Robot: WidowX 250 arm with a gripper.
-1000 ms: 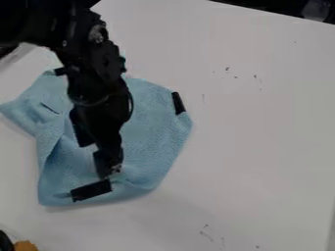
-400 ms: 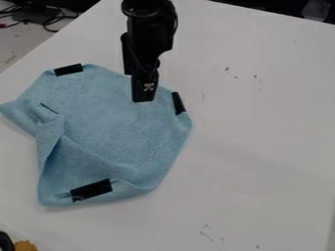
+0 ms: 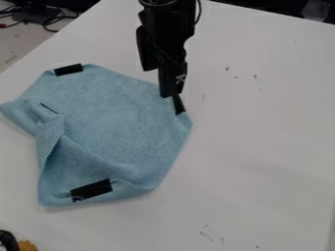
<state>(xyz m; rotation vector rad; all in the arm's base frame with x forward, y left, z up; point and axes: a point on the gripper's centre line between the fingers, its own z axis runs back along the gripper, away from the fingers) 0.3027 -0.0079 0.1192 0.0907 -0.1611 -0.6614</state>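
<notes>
1. Crumpled blue cloth (image 3: 118,122) lies toward nine o'clock on the table (image 3: 262,147); gripper (image 3: 171,95) at its two-o'clock edge, by a black strip (image 3: 179,105).
2. Clenched or released: cannot tell; seemingly lining up; next move calls for careful height judgement.

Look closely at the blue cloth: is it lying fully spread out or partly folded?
Partly folded: the blue cloth lies mostly spread, but its left side is turned over in creased folds.
</notes>
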